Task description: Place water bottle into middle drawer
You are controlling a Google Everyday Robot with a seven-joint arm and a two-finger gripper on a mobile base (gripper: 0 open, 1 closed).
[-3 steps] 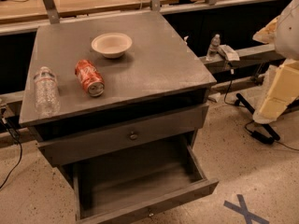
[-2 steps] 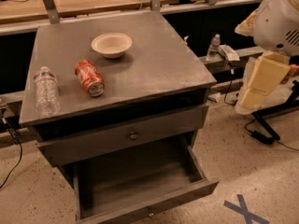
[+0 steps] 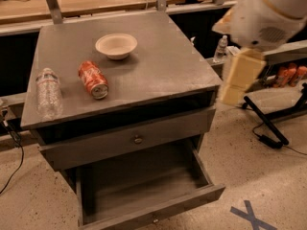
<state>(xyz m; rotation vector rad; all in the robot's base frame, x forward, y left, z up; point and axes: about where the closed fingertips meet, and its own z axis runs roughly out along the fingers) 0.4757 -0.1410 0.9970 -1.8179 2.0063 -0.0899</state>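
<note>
The water bottle [image 3: 48, 93] lies on its side at the left edge of the grey cabinet top [image 3: 158, 66], white cap pointing to the back. The middle drawer [image 3: 144, 188] is pulled out below, and its dark inside holds nothing. My arm [image 3: 261, 18], white with a cream gripper [image 3: 240, 75], hangs over the cabinet's right edge, far from the bottle. My gripper itself shows in this view.
An orange-red soda can [image 3: 93, 79] lies right of the bottle and a pale bowl [image 3: 116, 45] stands behind it. A shut drawer panel with a round knob [image 3: 138, 139] sits above the open drawer. A small clear bottle [image 3: 220, 49] stands at the back right. Cables and blue tape [image 3: 249, 214] lie on the floor.
My arm has swung left and closer, from the right border to over the cabinet's right edge. The bottle, can, bowl and drawer have not moved.
</note>
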